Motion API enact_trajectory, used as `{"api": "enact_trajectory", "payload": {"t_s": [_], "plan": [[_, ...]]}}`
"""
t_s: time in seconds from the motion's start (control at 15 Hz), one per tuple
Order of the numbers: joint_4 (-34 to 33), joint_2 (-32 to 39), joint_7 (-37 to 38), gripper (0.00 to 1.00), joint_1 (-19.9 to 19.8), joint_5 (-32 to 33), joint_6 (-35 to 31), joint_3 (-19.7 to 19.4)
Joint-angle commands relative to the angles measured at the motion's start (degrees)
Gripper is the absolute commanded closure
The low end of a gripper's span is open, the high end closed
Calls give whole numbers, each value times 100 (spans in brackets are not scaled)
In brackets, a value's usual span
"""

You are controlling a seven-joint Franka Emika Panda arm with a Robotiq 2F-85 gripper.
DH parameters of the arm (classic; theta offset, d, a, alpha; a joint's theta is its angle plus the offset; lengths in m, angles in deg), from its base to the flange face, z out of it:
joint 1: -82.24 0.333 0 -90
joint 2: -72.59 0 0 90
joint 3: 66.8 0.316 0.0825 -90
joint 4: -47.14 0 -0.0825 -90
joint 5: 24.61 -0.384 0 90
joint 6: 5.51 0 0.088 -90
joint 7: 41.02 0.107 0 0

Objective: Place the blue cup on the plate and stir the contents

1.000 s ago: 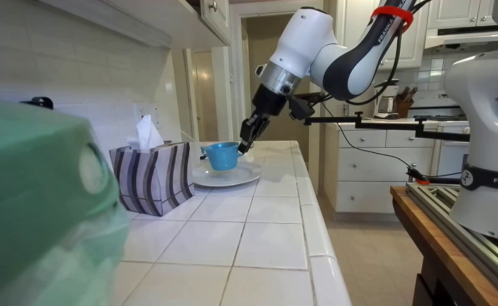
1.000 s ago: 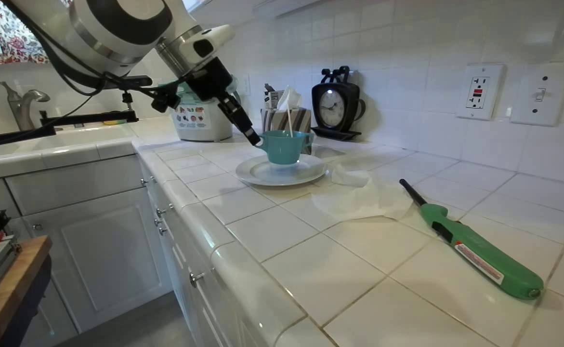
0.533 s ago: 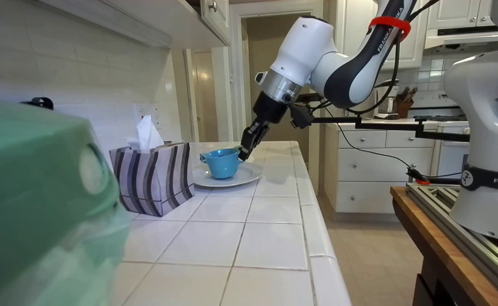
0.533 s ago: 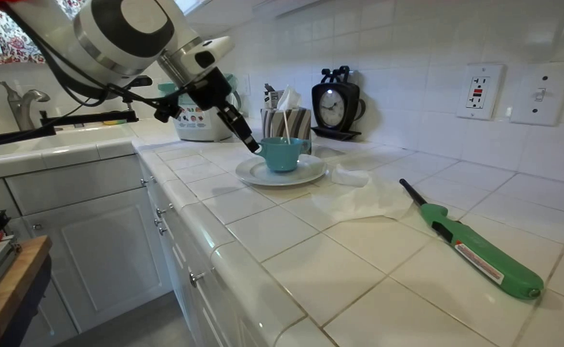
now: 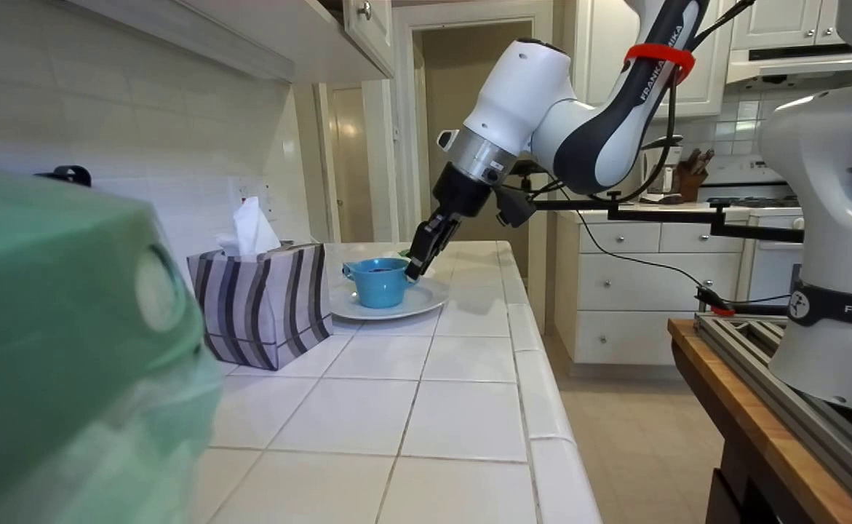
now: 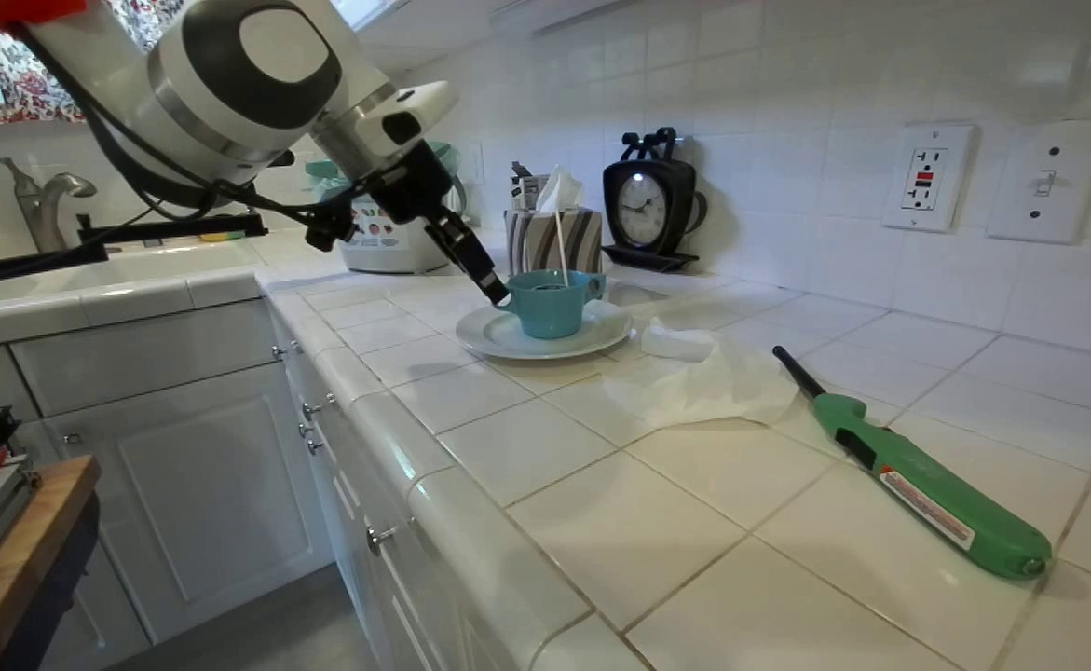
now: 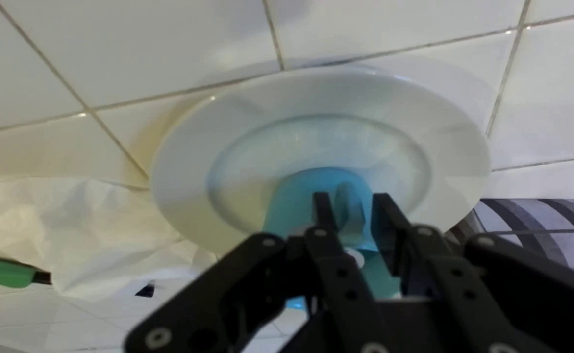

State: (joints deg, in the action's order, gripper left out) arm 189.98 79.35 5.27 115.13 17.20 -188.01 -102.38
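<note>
The blue cup (image 5: 380,284) stands upright on the white plate (image 5: 429,297). In an exterior view the cup (image 6: 550,308) sits near the middle of the plate (image 6: 484,334), and a thin white stick (image 6: 563,247) leans up out of it. Dark contents show inside. My gripper (image 5: 412,273) reaches down at a slant to the cup's near handle; its tips (image 6: 498,294) are at that handle. In the wrist view the jaws (image 7: 351,198) stand apart on either side of the handle, with a gap visible on one side. The cup's upper part is partly hidden behind the fingers.
A striped tissue box (image 5: 265,306) stands beside the plate, with a clock (image 6: 643,205) behind. A crumpled white paper (image 6: 722,377) and a green lighter (image 6: 927,485) lie on the counter. A green-topped container (image 6: 387,228) stands near the sink. The counter edge (image 5: 542,393) runs alongside.
The cup has come down from above the plate, slightly tilted on the way, and now stands level on it. The gripper moved down with it. The stick's lean shifted slightly.
</note>
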Motion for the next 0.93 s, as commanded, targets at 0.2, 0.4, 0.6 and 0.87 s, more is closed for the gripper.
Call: {"api": "enact_trajectory", "payload": {"t_s": [0.2, 0.4, 0.6, 0.87], "plan": [[266, -452, -229, 19, -72, -69, -4, 174], [187, -796, -240, 0, -31, -95, 160, 227], [116, -1027, -514, 0, 61, -337, 340, 236], [-52, -976, -991, 0, 216, -699, 392, 144]]}}
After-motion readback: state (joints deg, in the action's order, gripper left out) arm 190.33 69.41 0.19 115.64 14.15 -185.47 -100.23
